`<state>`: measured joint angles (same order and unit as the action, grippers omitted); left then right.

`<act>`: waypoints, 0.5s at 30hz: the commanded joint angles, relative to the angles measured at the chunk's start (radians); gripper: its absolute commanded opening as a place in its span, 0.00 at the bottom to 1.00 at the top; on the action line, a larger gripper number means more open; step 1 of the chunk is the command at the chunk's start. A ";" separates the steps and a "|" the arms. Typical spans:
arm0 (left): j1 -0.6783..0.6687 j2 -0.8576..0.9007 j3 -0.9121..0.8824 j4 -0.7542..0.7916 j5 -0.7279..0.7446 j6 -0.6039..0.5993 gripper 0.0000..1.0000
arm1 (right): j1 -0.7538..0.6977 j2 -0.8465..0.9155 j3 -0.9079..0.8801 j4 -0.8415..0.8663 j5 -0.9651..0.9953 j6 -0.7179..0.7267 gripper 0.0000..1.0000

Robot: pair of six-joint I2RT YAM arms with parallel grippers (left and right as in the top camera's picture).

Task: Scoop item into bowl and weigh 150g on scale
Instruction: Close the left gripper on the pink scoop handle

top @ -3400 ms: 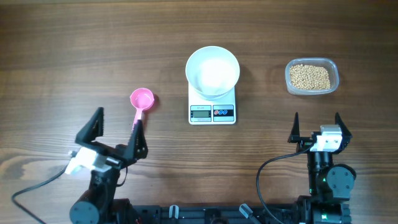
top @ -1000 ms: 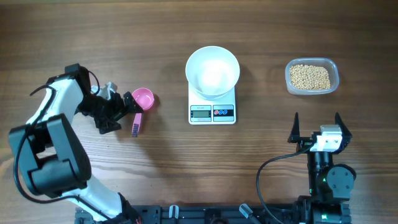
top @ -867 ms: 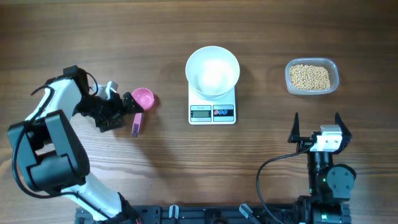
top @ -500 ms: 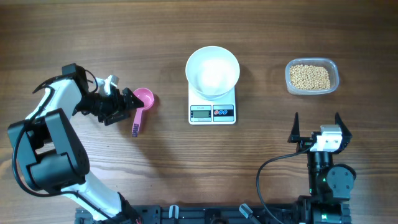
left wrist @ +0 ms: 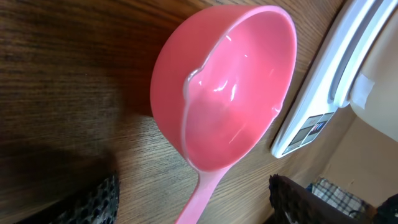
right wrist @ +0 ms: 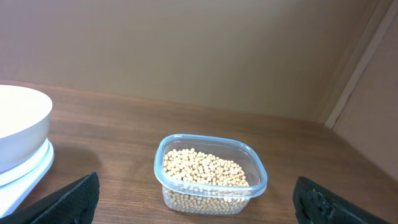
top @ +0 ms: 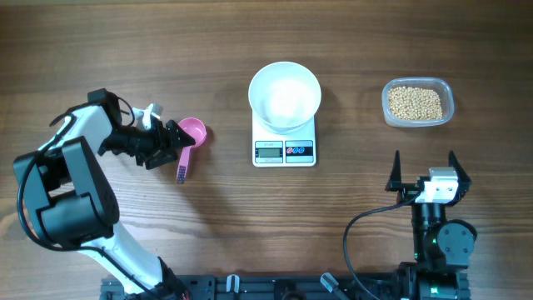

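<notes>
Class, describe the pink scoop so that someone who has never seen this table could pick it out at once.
Start at the white scale in the middle of the table, with the bowl on it. Just to its left on the wood lies the scoop, empty. It is the only pink thing, and much smaller than the bowl.

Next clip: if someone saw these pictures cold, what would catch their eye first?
The pink scoop lies left of centre, and the left gripper reaches in from the left, jaws open on either side of its handle. At the middle, the white bowl sits empty on the scale. The beans fill a clear container at the far right, with the right gripper open near the front edge.
</notes>
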<state>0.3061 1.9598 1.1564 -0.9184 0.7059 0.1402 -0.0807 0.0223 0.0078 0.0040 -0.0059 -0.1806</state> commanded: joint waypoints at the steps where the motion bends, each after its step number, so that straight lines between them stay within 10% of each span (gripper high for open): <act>1: -0.003 0.010 -0.008 0.002 0.027 0.010 0.71 | 0.004 0.000 -0.003 0.003 0.012 -0.003 1.00; 15: -0.041 0.010 -0.008 -0.005 -0.011 0.018 0.67 | 0.004 0.000 -0.003 0.003 0.012 -0.003 1.00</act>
<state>0.2523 1.9598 1.1564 -0.9253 0.7048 0.1390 -0.0807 0.0223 0.0078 0.0040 -0.0059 -0.1806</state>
